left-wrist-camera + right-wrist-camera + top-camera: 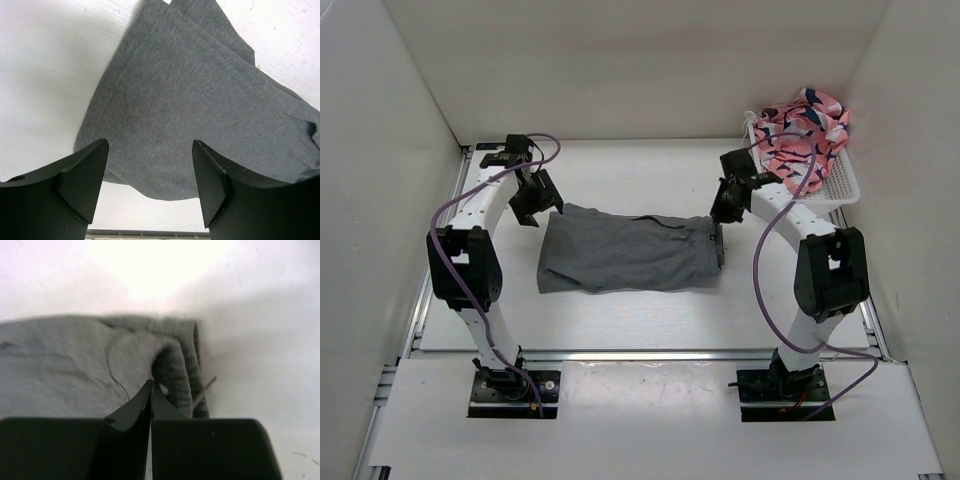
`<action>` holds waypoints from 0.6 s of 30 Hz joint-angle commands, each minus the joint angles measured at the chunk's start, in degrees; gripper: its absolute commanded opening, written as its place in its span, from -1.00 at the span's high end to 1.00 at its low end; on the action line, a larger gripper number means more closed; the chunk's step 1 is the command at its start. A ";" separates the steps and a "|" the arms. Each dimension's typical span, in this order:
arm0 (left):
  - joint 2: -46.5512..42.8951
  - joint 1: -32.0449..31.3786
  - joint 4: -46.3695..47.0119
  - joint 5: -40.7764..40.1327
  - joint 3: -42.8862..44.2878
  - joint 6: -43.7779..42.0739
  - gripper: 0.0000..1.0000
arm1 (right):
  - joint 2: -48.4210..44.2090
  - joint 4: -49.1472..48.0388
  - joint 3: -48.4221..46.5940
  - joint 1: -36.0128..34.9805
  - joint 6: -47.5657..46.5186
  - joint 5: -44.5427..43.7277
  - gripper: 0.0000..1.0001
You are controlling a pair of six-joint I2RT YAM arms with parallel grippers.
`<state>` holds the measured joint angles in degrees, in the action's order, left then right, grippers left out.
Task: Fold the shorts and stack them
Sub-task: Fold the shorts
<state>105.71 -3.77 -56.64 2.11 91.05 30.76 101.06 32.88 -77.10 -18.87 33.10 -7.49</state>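
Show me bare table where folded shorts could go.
Free: the table strip between the shorts and back wall, and the strip from shorts to the near edge. Crowded: right rear, basket of pink cloth; left gripper and right gripper flank the shorts' ends.

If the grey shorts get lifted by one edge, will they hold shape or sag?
Likely floppy: the shorts lie flat with soft wrinkles, and the waistband bunches into a ridge. Probably light, and pushing would crumple rather than slide them: thin matte knit.
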 commanded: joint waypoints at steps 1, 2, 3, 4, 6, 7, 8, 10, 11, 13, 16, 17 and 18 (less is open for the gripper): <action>0.02 -0.18 -0.05 0.62 2.82 -0.79 -0.57 | 1.50 0.24 -6.56 1.38 0.65 -0.95 0.99; 0.02 -0.18 -0.57 0.62 2.82 -0.79 -0.57 | 1.51 0.25 -6.57 1.38 -0.14 0.53 0.99; 0.02 -0.18 -0.57 0.62 2.82 -1.40 -0.57 | 1.51 0.25 -6.57 1.99 -0.67 1.41 0.89; -0.50 -0.18 -0.57 0.62 2.82 -1.41 -0.57 | 0.99 0.25 -5.09 2.00 -1.54 4.29 0.41; -0.51 -0.18 -0.57 0.62 2.30 -1.41 -0.57 | 0.99 0.25 -4.29 2.00 -1.55 5.19 0.31; -0.51 -0.18 -0.57 0.62 2.29 -1.41 -0.57 | 0.29 0.25 -2.46 2.00 -1.55 5.72 0.26; -0.51 -0.18 -0.57 0.62 2.29 -1.41 -0.57 | -0.50 -1.14 -1.31 2.00 -1.55 5.73 0.22; -0.51 -0.18 -0.57 0.62 2.29 -1.41 -0.59 | -0.51 -1.94 1.24 2.00 -2.25 6.43 0.11; 0.02 -0.18 -0.57 0.62 1.77 -1.41 -0.59 | -0.51 -1.95 1.77 2.00 -2.25 7.13 0.08; 0.02 -0.18 -0.57 0.62 1.77 -1.41 -0.59 | -0.51 -3.26 2.56 2.00 -2.25 8.18 0.05; 0.02 -0.71 -0.57 0.62 1.25 -1.41 -0.59 | -0.51 -5.19 3.10 2.00 -2.78 9.68 0.08; 0.02 -0.71 -0.57 0.62 1.24 -1.41 -0.59 | 0.01 -5.98 3.62 2.00 -3.30 10.38 0.10; 0.02 -0.71 -0.57 0.62 1.24 -1.41 -0.59 | 0.02 -6.51 3.62 2.00 -3.31 11.00 0.15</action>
<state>105.78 -4.12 -56.99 2.17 91.92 29.98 101.95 30.48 -73.84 -16.91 31.16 0.47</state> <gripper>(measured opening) 0.797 0.434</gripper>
